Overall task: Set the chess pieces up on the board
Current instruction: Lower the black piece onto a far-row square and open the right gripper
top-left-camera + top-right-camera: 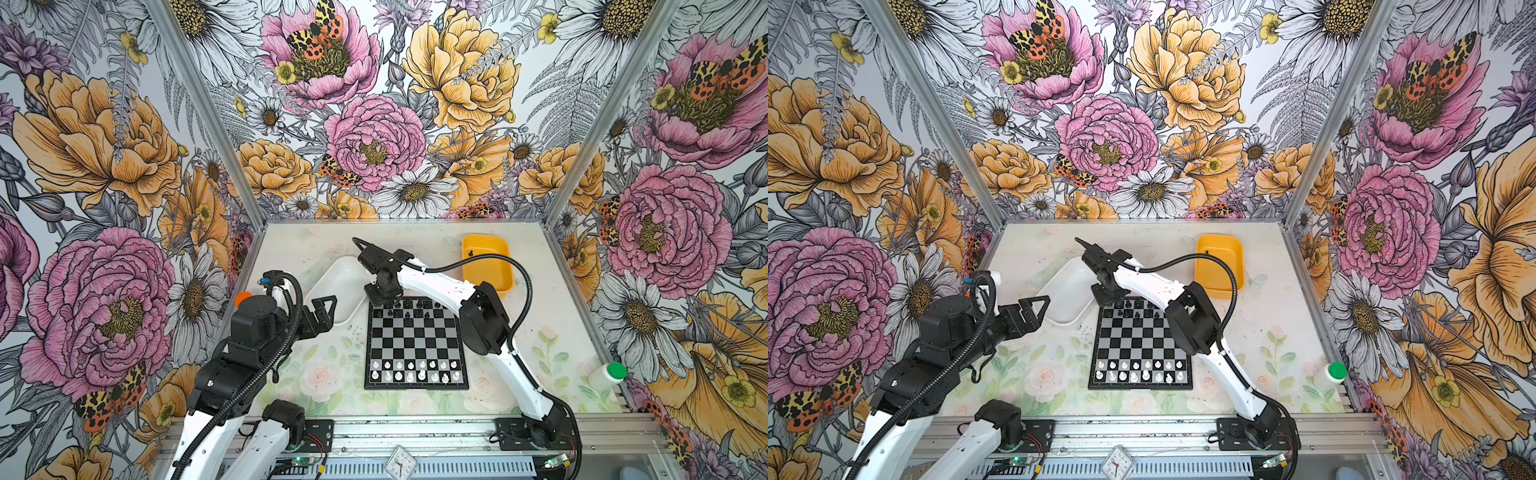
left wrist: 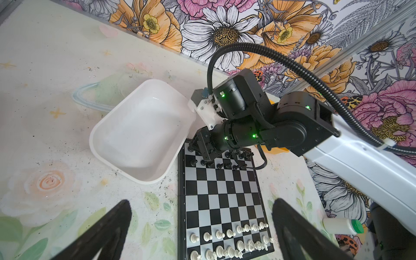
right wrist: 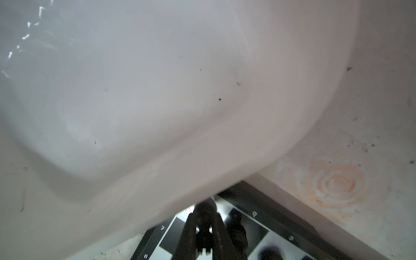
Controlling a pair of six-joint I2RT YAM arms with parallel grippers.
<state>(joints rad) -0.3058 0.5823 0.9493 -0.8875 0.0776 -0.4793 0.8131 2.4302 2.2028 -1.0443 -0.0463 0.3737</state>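
1. Two rows of white chess pieces (image 1: 415,371) stand on the near side of the board (image 1: 415,343) in both top views; the right gripper (image 1: 381,300) reaches its far-left corner.
2. Left wrist view: left gripper (image 2: 200,231) spread wide near the white tub (image 2: 139,135).
3. Right wrist view: fingers (image 3: 186,236) pinch a black piece (image 3: 203,239); it should be centred on its square, lowered fully, then released.

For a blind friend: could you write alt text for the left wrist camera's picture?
The right gripper reaches down among black chess pieces at the far end of the chessboard; two rows of white pieces line its near end. A white tub sits beside the board, and the open left gripper frames the foreground.
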